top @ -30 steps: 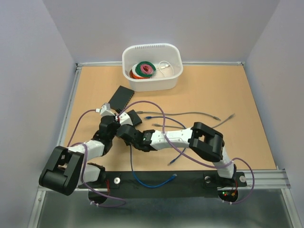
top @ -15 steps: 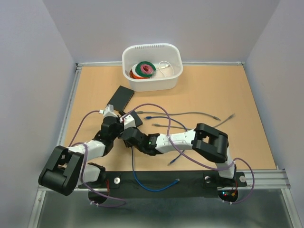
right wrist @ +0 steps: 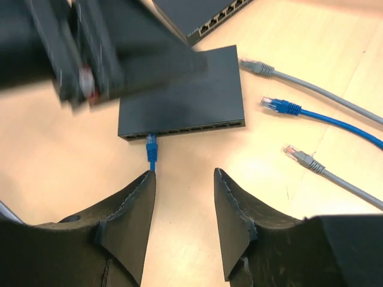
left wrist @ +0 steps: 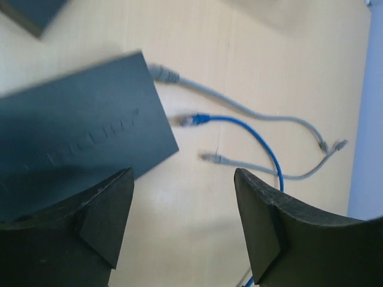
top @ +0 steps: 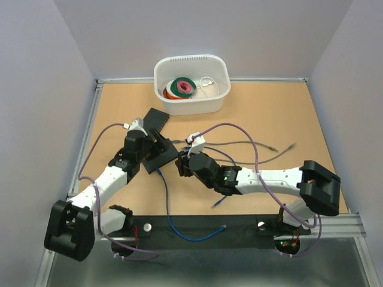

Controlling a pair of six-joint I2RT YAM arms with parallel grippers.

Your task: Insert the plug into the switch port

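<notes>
The right jaws are spread and empty, held over the tan surface [right wrist: 54,155]. Just ahead of them, the blue plug [right wrist: 151,145] sits in a port near the left end of the front row of the black switch [right wrist: 185,95]. Its blue cable [right wrist: 153,164] trails back toward them. The left jaws are also released, gripping nothing, and sit over that switch's top. To the right of the switch lie a grey plug [right wrist: 258,67], a second blue plug [right wrist: 278,106] and another grey plug [right wrist: 299,158]. A second switch [right wrist: 200,15] lies beyond, and a white bin [top: 191,106] sits at the far edge.
</notes>
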